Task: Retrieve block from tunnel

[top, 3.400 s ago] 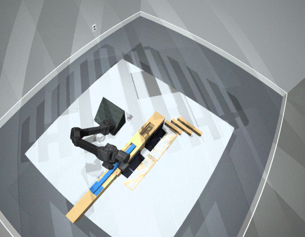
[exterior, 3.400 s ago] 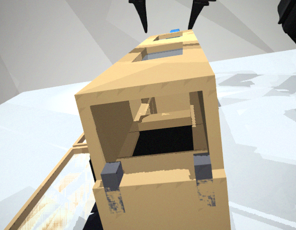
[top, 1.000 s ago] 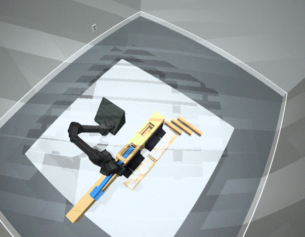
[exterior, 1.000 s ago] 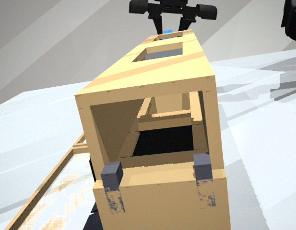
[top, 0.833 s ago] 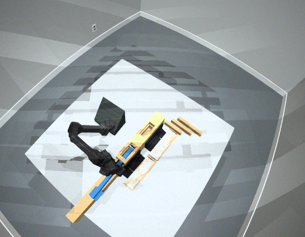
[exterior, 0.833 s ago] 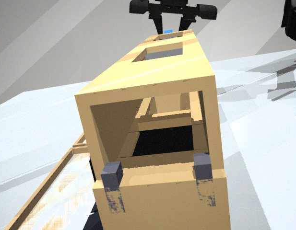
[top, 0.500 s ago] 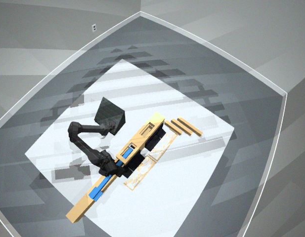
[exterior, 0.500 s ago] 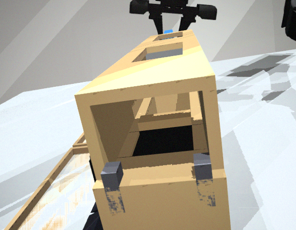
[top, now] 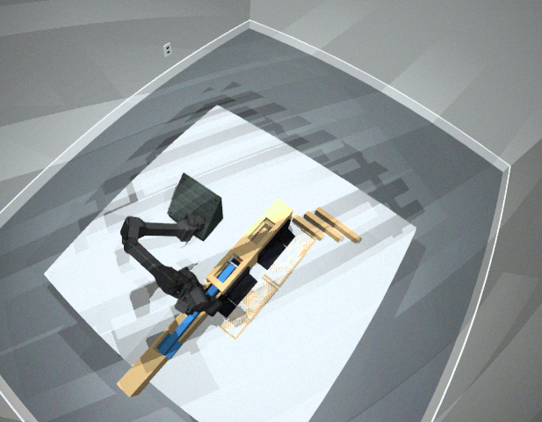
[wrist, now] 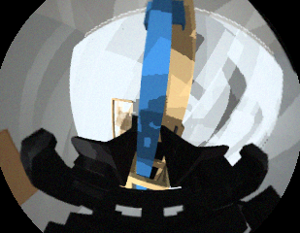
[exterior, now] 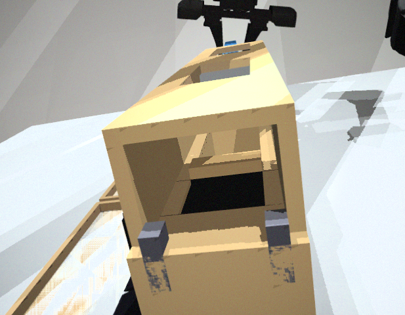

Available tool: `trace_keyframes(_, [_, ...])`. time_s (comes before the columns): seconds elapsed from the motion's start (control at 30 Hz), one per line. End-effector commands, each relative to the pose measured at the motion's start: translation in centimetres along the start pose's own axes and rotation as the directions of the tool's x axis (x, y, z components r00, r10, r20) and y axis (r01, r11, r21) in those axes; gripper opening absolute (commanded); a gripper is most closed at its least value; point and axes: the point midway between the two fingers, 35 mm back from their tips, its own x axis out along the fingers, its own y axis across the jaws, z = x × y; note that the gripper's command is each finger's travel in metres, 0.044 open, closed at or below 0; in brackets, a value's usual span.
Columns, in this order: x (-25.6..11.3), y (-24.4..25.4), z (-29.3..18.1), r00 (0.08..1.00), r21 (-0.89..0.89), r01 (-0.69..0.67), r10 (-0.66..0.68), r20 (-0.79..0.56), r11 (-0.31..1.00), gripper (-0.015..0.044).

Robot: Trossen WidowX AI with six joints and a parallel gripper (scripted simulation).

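The pincer [top: 213,309] [exterior: 234,44] [wrist: 150,127] is gripping the long blue handle [top: 186,323] [exterior: 230,42] [wrist: 156,63], its two fingers pressing on the bar's sides just outside the mouth of the tunnel [top: 236,254] [exterior: 202,98] [wrist: 149,183].

The handle is looking stiff and straight, probably light, with smooth flat sides that could be slipping lengthwise under a hard pull. Its long bar is offering a fair hold where the fingers are now closing; the wider blue block at its outer end, farther along from the pincer, could be serving as a stop. The small block itself is not showing clearly enough to judge; it is probably light and rigid, best taken across two opposite sides once it is exposed.

From the pincer, the tunnel is stretching away on one side, while the wooden rail [top: 143,370] [wrist: 183,73] is running out on the opposite side beneath the handle. The small block is presumably lying inside the tunnel, beyond the pincer; exactly where, the views are not telling.
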Motion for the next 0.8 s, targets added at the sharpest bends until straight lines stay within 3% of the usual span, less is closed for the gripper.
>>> trace_keyframes(0.0, [0.5,-0.8,2.2,0.995,0.045,0.046,-0.050,0.090,0.998,0.0000])
trace_keyframes(0.7, [0.5,-0.8,2.2,0.995,0.045,0.046,-0.050,0.090,0.998,0.0000])
trace_keyframes(0.73, [0.0,0.0,0.1,1.000,0.002,0.001,-0.001,0.003,1.000,0.0026])
trace_keyframes(0.77, [0.0,0.0,0.1,1.000,0.002,0.001,-0.001,0.003,1.000,0.0053])
